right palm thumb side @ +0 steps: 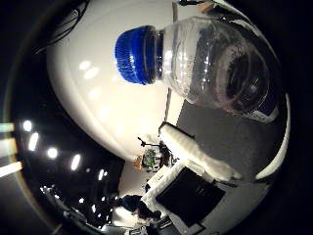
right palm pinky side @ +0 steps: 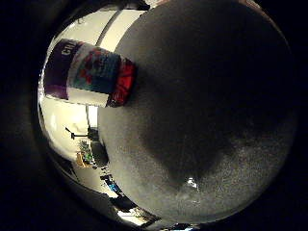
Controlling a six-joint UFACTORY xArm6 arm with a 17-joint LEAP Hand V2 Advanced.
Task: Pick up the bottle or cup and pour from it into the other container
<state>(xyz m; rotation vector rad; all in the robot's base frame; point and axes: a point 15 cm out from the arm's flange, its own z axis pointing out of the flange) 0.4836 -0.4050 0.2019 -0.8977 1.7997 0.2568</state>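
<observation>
A clear plastic bottle (right palm thumb side: 210, 64) with a blue screw cap (right palm thumb side: 137, 54) fills much of the right thumb side palm view, so it is close to my palm. It lies across the view with the cap pointing away from the grey table. A cup (right palm pinky side: 89, 73) with a purple, white and red printed wrap and a red end shows in the right little finger side palm view, close to my hand.
The grey speckled table also shows behind the bottle (right palm thumb side: 249, 166). Beyond its edge are a white ceiling with lights (right palm thumb side: 29, 137), dark room furniture (right palm pinky side: 96, 154) and a white and black unit (right palm thumb side: 191, 186).
</observation>
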